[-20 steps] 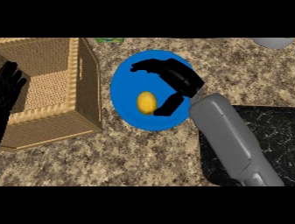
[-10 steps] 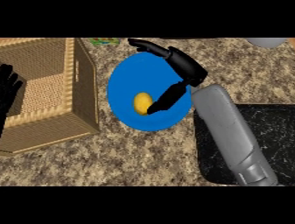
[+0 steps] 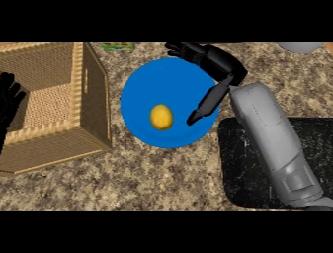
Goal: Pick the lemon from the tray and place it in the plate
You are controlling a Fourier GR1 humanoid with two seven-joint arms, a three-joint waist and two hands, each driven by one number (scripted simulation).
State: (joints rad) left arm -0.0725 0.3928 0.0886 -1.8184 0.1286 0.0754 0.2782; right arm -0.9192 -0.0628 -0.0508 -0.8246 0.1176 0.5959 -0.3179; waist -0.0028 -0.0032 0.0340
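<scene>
A yellow lemon [image 3: 161,117] lies on the blue plate [image 3: 143,84], a little below the plate's middle. My right hand [image 3: 216,66] hovers over the plate's right rim, open, fingers stretched toward the far edge and thumb pointing down near the lemon without touching it. Nothing is in that hand. The black tray [image 3: 322,148] lies at the right, partly under my right forearm. At the left edge my left hand [image 3: 1,106] rests open, fingers up, over the wicker basket.
A wicker basket [image 3: 89,106] stands left of the plate, almost touching it. A grey object [image 3: 300,47] and a green item [image 3: 116,47] show at the counter's far edge. Bare granite counter [image 3: 140,178] stretches in front.
My right hand has opened and drawn back to the right, away from the lemon, which stays on the plate. The left hand has hardly moved.
</scene>
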